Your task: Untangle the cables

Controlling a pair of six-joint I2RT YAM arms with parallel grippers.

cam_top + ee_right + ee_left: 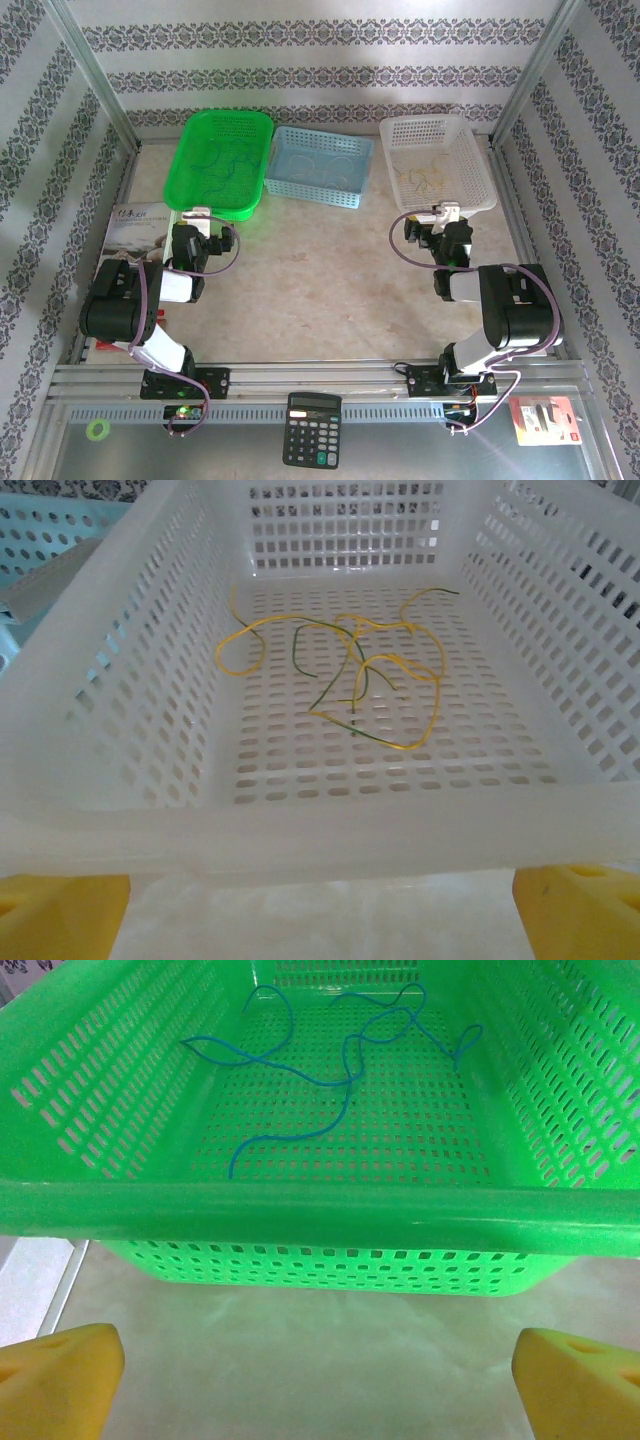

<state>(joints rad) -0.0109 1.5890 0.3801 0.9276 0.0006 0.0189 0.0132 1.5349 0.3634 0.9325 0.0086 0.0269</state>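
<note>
Both arms (pixel 120 310) are black with white parts, a thin purple cable (pixel 391 238) loops along each, and each hand (pixel 318 1390) has yellow foam fingers (pixel 60 1380).

Left arm (pixel 125 305) and right arm (pixel 510 312) fold low over the worktop (pixel 320 290), elbows by its near edge; left pincer (pixel 197 214) and right pincer (pixel 447 212) face its far edge, jaws wide, empty.

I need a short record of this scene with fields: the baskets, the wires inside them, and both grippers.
green basket: far left of the table, holds blue wires, looped across each other
white basket: far right, holds yellow and green wires, crossed together
blue basket: between the two; contents too faint to tell
left gripper: open, empty, before the green basket's near rim
right gripper: open, empty, before the white basket's near rim
</note>
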